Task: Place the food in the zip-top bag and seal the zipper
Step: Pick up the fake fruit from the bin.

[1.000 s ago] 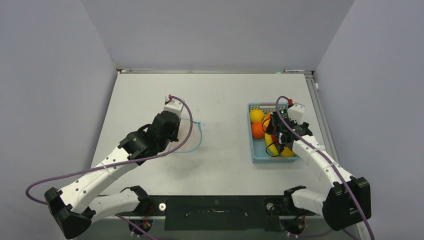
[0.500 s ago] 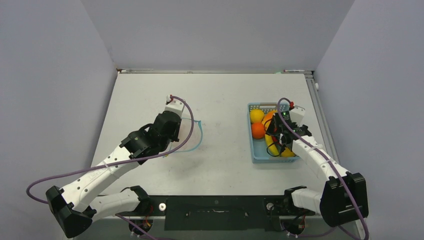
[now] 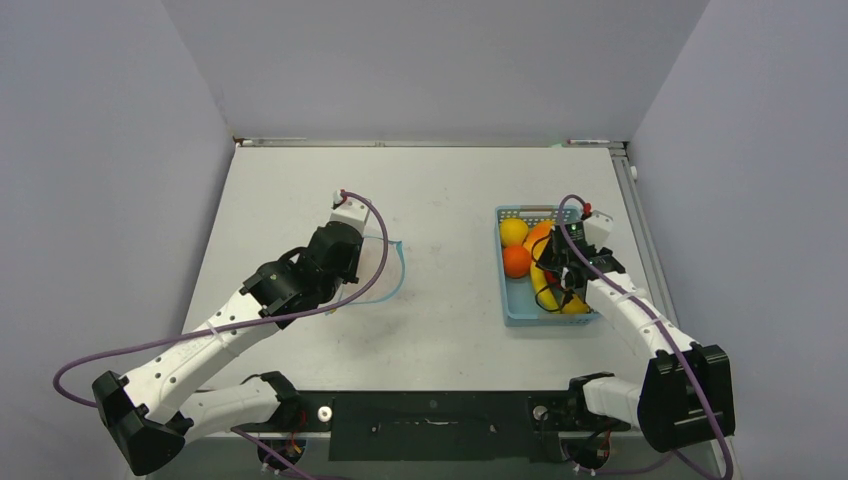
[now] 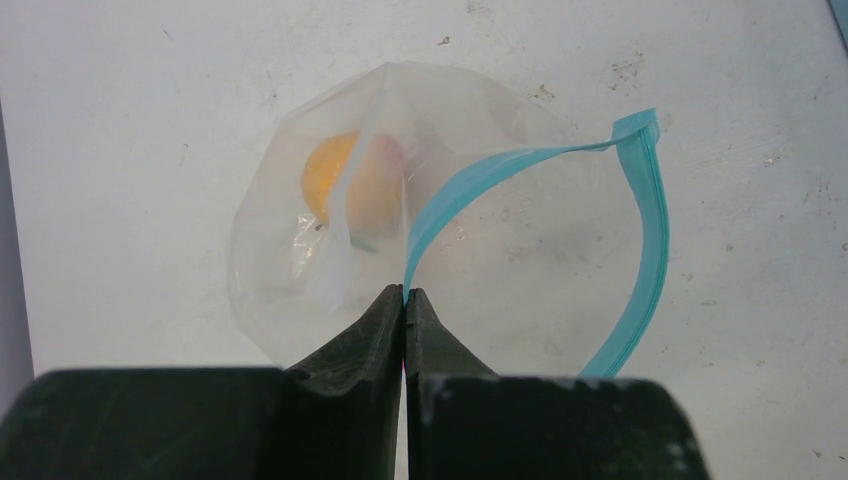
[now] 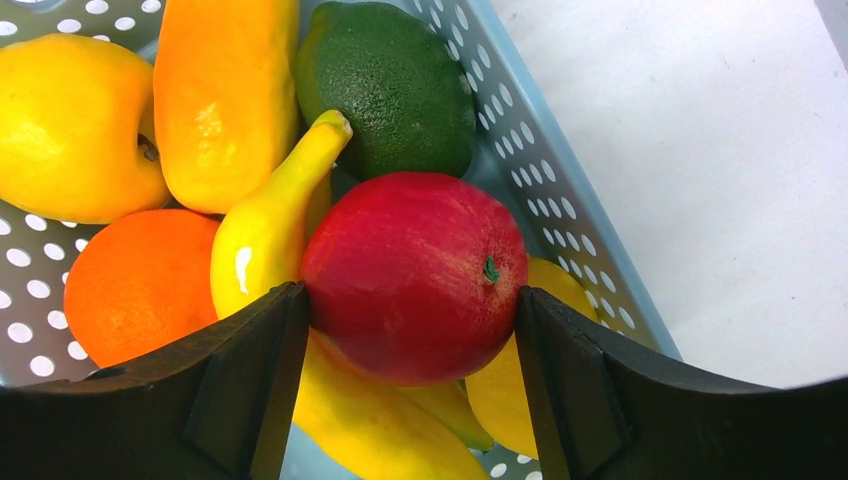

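Note:
The clear zip-top bag [image 4: 480,230] lies on the table with its mouth open, and an orange fruit [image 4: 345,185] shows inside. My left gripper [image 4: 405,292] is shut on the light blue zipper [image 4: 640,250] at the near mouth edge. In the top view the bag [image 3: 378,262] lies just right of the left gripper [image 3: 352,268]. My right gripper [image 5: 410,293] is in the basket, both fingers pressed against a red fruit [image 5: 415,275]. Around it lie a green fruit [image 5: 395,85], bananas [image 5: 265,235], an orange round [image 5: 140,285] and yellow fruit [image 5: 70,125].
The light blue mesh basket [image 3: 510,315] stands at the right of the table, with the right gripper [image 3: 556,278] over its right part. Its perforated wall [image 5: 560,200] runs close to the right finger. Grey walls enclose the table on three sides.
The right arm has shifted slightly over the basket. The left arm and the bag have not visibly moved.

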You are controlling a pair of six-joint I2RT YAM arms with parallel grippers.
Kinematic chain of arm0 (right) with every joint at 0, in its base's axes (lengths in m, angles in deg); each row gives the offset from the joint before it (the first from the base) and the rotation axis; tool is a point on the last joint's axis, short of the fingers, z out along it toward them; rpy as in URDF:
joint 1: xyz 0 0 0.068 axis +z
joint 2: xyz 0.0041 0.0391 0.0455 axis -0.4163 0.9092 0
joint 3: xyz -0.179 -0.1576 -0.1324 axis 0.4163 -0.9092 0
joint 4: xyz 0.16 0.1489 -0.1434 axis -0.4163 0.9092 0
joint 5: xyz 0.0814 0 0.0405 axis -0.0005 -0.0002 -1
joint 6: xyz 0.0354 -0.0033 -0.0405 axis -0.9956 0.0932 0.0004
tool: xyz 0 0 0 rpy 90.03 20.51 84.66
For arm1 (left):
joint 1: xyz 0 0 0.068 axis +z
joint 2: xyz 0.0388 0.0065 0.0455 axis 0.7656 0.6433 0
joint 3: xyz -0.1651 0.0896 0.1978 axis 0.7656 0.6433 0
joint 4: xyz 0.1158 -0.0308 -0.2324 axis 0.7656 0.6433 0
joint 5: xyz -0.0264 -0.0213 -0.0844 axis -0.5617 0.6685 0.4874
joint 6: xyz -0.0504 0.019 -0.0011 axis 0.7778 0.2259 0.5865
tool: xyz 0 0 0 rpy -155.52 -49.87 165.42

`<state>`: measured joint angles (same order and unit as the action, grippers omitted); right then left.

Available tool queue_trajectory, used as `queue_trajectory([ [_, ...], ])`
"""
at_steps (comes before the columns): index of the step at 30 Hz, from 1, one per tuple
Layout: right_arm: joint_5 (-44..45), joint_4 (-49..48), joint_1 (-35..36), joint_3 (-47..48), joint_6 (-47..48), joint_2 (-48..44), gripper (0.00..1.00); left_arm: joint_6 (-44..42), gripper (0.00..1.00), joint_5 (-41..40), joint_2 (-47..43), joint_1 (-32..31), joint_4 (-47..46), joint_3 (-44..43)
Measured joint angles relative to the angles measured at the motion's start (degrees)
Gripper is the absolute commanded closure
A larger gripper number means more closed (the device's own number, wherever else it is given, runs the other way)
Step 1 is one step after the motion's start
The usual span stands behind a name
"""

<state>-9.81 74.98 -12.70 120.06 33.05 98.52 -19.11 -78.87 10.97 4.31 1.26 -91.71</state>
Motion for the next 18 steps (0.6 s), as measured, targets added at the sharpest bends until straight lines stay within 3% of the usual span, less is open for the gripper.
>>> queue_trajectory([
  [7, -0.28, 0.04, -0.31, -0.07, 0.39, -0.57, 0.6, -0.02, 1.0, -0.02, 0.0, 0.0, 0.0, 0.0],
  [13, -0.55, 1.42, -0.31, 0.42, 1.31, -3.98, 0.69, -0.02, 1.0, -0.09, 0.0, 0.0, 0.0, 0.0],
  [18, -2.25, 2.78, -0.26, 3.02, 2.01, -6.95, 0.71, -0.02, 1.0, -0.13, 0.0, 0.0, 0.0, 0.0],
])
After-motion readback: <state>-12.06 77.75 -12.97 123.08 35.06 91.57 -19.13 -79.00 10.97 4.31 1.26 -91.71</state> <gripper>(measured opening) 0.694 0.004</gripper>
